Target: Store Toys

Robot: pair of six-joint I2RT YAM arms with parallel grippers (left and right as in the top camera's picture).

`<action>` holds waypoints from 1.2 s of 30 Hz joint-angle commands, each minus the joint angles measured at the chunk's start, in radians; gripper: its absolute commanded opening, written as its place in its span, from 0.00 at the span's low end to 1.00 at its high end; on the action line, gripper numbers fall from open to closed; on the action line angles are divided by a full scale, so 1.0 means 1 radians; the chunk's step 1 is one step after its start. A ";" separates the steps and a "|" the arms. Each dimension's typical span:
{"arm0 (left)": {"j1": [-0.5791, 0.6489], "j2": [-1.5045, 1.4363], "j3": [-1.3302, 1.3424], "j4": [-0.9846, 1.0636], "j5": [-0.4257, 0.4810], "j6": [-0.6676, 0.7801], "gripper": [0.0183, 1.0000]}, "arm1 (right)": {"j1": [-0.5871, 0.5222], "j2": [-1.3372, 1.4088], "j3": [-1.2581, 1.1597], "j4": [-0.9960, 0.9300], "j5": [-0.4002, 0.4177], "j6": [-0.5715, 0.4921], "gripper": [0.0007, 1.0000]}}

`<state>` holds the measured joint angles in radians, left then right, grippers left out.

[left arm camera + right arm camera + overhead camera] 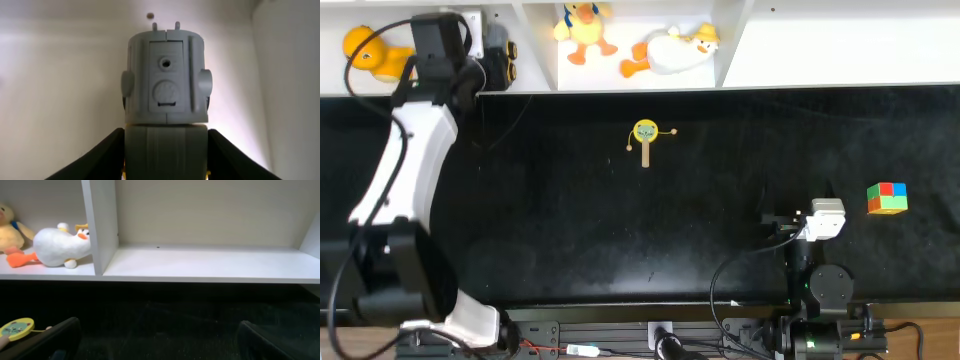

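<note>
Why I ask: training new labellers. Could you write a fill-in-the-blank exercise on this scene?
1. On the shelf, the white plush duck lies in the ____ compartment.
2. The colourful cube rests on the table near the ____ arm.
3. The left gripper holds a ____ toy truck.
4. The right gripper has its fingers ____.

Missing words: middle; right; grey; open.

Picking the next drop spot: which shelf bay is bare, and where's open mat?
Free: the right bay, past the divider from the white plush duck; also the mat between the rattle and the colour cube. Crowded: the middle bay, with that duck and a yellow plush; the left bay, with a yellow duck and the left gripper holding a grey toy truck.
</note>
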<state>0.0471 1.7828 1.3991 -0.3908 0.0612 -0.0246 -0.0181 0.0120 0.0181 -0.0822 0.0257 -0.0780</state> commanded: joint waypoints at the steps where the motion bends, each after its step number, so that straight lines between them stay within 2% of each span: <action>1: -0.003 0.034 0.045 0.021 0.022 -0.004 1.00 | -0.003 -0.008 -0.014 0.005 -0.007 0.008 1.00; 7: -0.003 -0.043 -0.003 -0.040 -0.017 -0.003 1.00 | -0.003 -0.008 -0.014 0.005 -0.007 0.008 1.00; 11: -0.003 -0.221 -0.198 -0.029 -0.085 -0.003 1.00 | -0.003 -0.008 -0.014 0.005 -0.007 0.008 1.00; 15: -0.003 -0.468 -0.483 0.076 -0.180 -0.003 1.00 | -0.003 -0.008 -0.014 0.005 -0.007 0.008 1.00; 18: -0.003 -0.669 -0.700 0.231 -0.206 -0.003 1.00 | -0.003 -0.008 -0.014 0.005 -0.007 0.008 1.00; 23: 0.003 -0.952 -1.092 0.717 -0.219 0.035 1.00 | -0.003 -0.008 -0.014 0.005 -0.007 0.008 1.00; 26: 0.011 -1.077 -1.243 0.824 -0.209 0.035 1.00 | -0.003 -0.008 -0.014 0.005 -0.007 0.008 0.99; 31: 0.024 -1.343 -1.395 0.687 -0.164 0.034 1.00 | -0.003 -0.008 -0.014 0.005 -0.007 0.008 0.99; 36: 0.040 -1.613 -1.390 0.301 -0.182 0.045 1.00 | -0.003 -0.008 -0.014 0.005 -0.007 0.008 1.00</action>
<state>0.0757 0.2836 0.0101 -0.0280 -0.1188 -0.0002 -0.0185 0.0120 0.0181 -0.0814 0.0257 -0.0784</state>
